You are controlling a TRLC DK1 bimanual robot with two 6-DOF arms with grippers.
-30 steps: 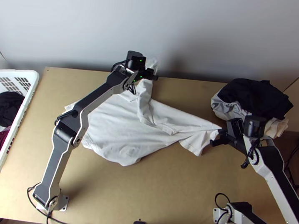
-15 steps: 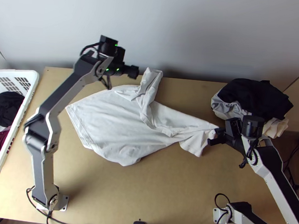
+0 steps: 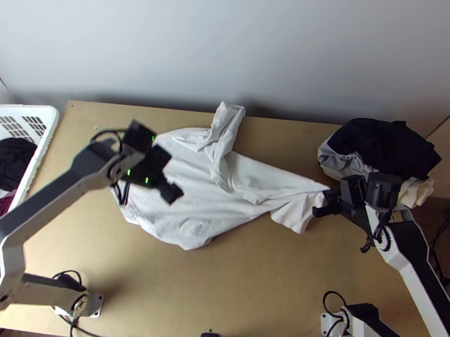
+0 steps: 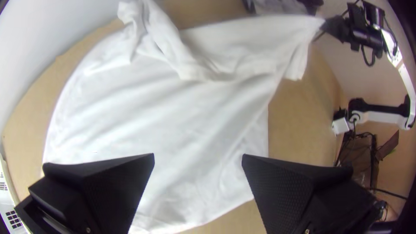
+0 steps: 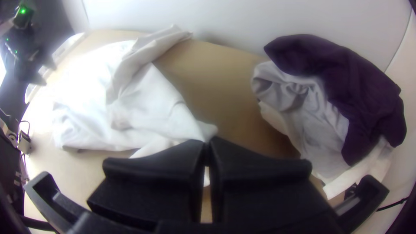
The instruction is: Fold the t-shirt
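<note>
T-shirt (image 3: 186,218): partly spread, upper part bunched, 11 o'clock from centre of table (image 3: 251,297). Left gripper (image 3: 172,193): released, above T-shirt. Right gripper (image 3: 324,203): clenched on T-shirt's 3 o'clock end.

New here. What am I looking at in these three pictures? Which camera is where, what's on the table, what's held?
Two robot arms, left and right, work at a wooden table. The top view looks steeply down from over its near edge; the other two views come from cameras on the arms' wrists.

A white t-shirt lies partly spread, with a bunched strip at its far side. A clothes pile sits at the far right; a white basket with more clothes stands at the left.

The right end effector is closed on one end of the shirt. The left end effector is open above it, holding nothing.
</note>
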